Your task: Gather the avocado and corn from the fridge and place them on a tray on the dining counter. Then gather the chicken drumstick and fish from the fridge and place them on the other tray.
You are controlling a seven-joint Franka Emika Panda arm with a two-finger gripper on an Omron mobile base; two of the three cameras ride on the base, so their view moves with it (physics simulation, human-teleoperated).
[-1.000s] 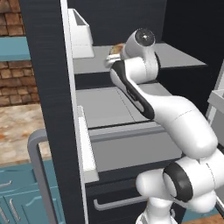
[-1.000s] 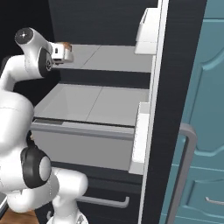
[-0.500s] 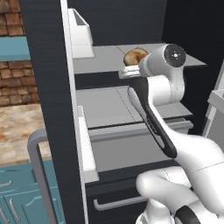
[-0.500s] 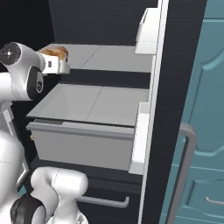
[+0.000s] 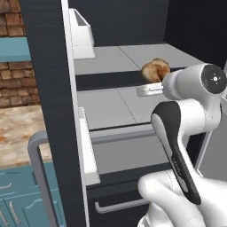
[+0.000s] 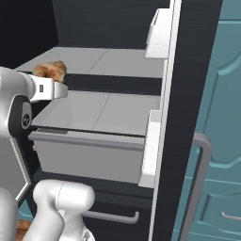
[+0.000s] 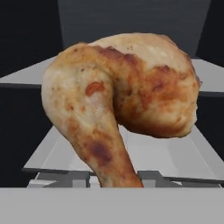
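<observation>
Inside the open fridge (image 5: 48, 66), above its pale grey shelves (image 6: 101, 110), we see our claw (image 7: 117, 180) clenched on the narrow end of the chicken drumstick (image 7: 127, 96), which hangs clear of the shelf, near the middle of the compartment.

A golden-brown chicken drumstick (image 7: 124, 103) (glossy, blotched darker along the bone end) hangs clear above the pale grey shelves (image 5: 111, 106) of the open charcoal-black fridge (image 6: 190, 89), bone end nearest the hand camera.
</observation>
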